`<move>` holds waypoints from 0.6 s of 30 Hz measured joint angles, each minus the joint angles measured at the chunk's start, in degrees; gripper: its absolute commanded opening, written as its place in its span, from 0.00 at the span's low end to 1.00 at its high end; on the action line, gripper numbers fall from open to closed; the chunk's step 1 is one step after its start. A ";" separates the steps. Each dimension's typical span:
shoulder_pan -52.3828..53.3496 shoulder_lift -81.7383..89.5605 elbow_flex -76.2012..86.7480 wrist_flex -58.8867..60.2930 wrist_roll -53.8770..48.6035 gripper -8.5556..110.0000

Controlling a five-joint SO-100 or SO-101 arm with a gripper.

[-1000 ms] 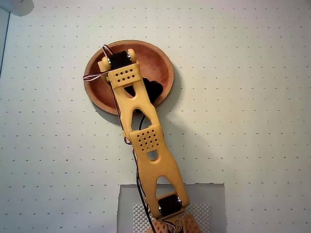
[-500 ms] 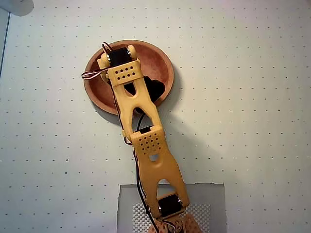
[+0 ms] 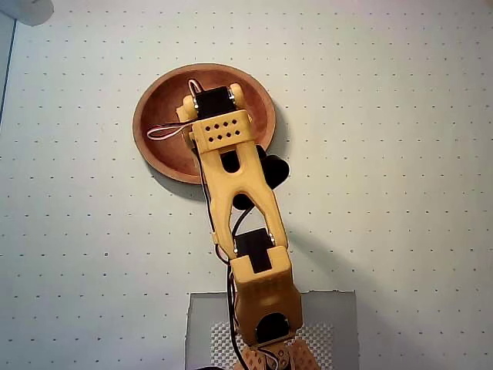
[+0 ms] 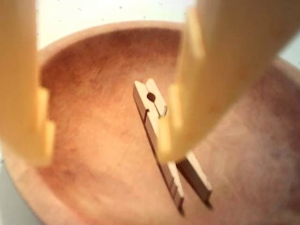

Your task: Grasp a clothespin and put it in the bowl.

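Wooden bowl (image 3: 158,131) sits under my arm (image 3: 245,200), gripper (image 4: 103,133) hangs over it with jaws part open and empty, pin (image 4: 161,140) lies flat on the bowl floor, so I judge the drop done, only retreat left.

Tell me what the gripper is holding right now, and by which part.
Nothing. The gripper is open above the bowl, and the clothespin lies loose inside it.

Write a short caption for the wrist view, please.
Wooden clothespin lying inside the reddish-brown wooden bowl, with the open yellow jaws hanging above it.
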 measured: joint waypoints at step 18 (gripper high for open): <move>1.49 45.79 36.65 0.00 11.51 0.04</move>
